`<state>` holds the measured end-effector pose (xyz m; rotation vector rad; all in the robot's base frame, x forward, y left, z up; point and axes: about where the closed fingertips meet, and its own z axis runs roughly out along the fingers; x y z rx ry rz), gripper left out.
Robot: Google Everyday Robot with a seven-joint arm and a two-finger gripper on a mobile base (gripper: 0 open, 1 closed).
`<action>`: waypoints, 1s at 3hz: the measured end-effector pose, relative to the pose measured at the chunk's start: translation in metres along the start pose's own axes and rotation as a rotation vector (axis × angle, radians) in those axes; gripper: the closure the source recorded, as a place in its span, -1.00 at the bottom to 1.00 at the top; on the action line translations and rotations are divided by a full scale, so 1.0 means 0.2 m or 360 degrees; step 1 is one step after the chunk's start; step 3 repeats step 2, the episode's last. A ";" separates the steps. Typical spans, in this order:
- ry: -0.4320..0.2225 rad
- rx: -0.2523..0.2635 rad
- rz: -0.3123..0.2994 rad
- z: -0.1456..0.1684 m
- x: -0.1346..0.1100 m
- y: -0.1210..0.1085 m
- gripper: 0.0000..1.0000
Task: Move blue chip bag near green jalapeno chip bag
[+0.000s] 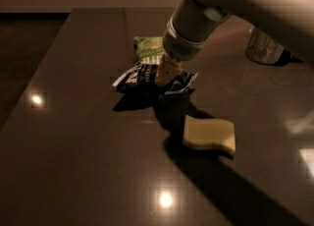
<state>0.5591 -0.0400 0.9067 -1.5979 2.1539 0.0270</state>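
Note:
The blue chip bag (140, 76) is dark navy and crinkled, with white lettering and white edges, at the middle of the dark table. My gripper (164, 74) comes down from the upper right and is open over the bag's right half, and the bag rests on the table with its shadow underneath. One pale fingertip (166, 69) shows against the bag. The green jalapeno chip bag (148, 47) lies flat just behind the blue bag, and their edges nearly touch. My arm hides the green bag's right side.
A pale yellow wavy sponge (209, 134) lies in front and to the right of the bags. A clear glass container (264, 48) stands at the back right. The table's left edge (49, 48) runs along a dark floor. My arm's shadow crosses the lower right.

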 end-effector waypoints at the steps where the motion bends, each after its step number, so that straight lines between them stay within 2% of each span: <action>1: 0.0001 0.0001 -0.0002 0.00 0.00 0.00 -1.00; 3: 0.0001 0.0001 -0.0002 0.00 0.00 0.00 -1.00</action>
